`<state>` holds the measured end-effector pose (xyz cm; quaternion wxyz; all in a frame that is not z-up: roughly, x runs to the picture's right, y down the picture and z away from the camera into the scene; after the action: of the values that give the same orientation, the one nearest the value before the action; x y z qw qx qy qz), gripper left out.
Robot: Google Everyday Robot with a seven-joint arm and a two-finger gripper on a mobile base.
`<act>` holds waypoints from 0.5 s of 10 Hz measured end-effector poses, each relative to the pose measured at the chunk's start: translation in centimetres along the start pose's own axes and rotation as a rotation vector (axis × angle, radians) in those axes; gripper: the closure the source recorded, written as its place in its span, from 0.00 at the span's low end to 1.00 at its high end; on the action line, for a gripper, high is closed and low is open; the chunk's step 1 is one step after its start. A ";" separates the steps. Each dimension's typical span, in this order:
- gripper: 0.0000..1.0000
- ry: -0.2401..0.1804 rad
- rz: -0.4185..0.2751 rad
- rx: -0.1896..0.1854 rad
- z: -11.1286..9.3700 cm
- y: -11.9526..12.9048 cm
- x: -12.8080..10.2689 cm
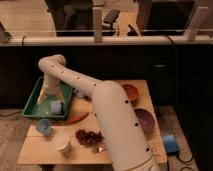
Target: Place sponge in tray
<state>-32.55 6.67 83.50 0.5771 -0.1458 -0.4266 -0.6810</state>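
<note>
The green tray lies at the table's left rear corner. The sponge, a small pale blue-lavender block, rests inside the tray near its front right part. My gripper hangs over the tray just above and slightly left of the sponge. It is open, with its pale fingers spread and nothing held between them. The white arm rises from the lower right, bends at an elbow above the tray and hides the tray's back right corner.
In front of the tray stand a pale blue cup and a white cup. A red pepper and a dark red cluster lie mid-table. An orange bowl and purple bowl sit right. A bright blue block lies on the floor.
</note>
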 end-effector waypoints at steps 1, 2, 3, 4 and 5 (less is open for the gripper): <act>0.20 0.001 0.002 0.000 0.0 0.1 0.0; 0.20 0.001 0.003 0.000 -0.1 0.2 0.0; 0.20 0.001 0.002 0.000 -0.1 0.2 0.0; 0.20 0.001 0.001 0.000 0.0 0.1 0.0; 0.20 0.000 0.000 0.000 0.0 0.0 0.0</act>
<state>-32.58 6.67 83.51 0.5771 -0.1456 -0.4265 -0.6810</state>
